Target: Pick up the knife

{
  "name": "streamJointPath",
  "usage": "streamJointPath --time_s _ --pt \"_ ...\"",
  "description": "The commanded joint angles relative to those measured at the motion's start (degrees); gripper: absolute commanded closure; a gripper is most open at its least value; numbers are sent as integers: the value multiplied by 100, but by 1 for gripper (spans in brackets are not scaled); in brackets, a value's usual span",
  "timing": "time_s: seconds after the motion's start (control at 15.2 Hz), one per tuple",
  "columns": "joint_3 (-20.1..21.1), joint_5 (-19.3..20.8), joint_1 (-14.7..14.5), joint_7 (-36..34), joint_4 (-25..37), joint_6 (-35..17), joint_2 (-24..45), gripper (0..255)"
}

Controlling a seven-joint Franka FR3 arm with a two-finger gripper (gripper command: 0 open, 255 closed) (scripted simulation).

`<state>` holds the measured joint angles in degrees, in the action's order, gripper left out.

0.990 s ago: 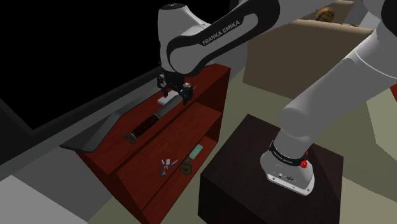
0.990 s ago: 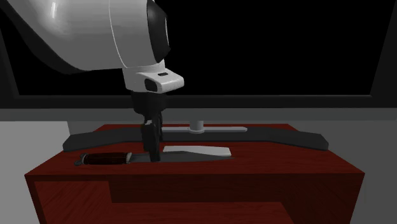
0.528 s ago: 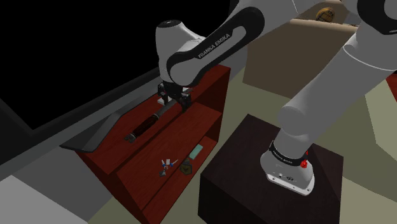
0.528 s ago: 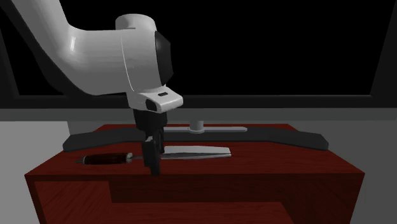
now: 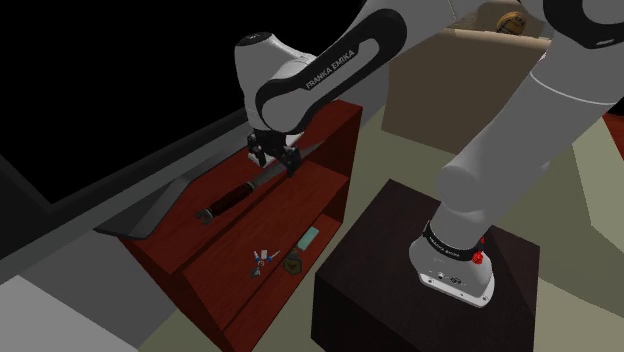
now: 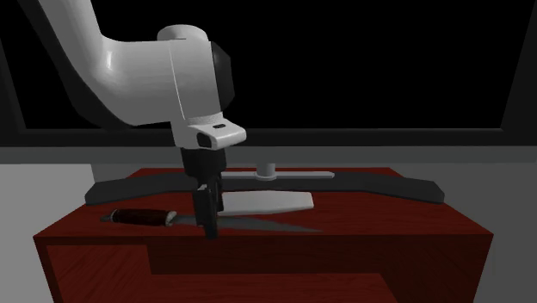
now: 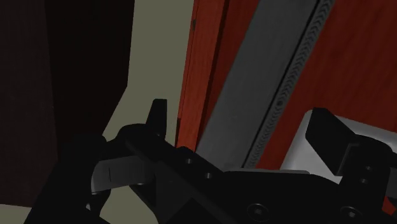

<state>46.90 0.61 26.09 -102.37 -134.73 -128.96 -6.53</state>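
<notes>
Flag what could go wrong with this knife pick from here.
1. The gripper is over the knife's blade, past where it meets the handle, not mid-handle; lifted there, the knife may pivot or slip.
2. The white flat object lies right beside the blade and could get nudged or caught.
3. The blade runs close to the red cabinet top's edge; a dropped knife could go over it.

Dark-handled, grey-bladed knife (image 6: 274, 225); red-brown cabinet (image 6: 387, 215)
</notes>
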Motion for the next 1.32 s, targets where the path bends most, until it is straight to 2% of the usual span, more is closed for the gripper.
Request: streamJointPath --time_s 0.0,0.07,0.13,0.2,0.66,1.25 --pt "-37 75 79 -54 19 -1369 293 255" --pt "-123 49 129 101 -83 -1450 258 255" --pt "-81 -81 49 75 -214 -1489 130 255" --pt "-97 -386 -44 228 -469 -1500 -185 255" --pt "-288 -789 -178 552 -221 -902 -624 255" --pt "-438 -1060 -209 792 144 -211 -1019 255"
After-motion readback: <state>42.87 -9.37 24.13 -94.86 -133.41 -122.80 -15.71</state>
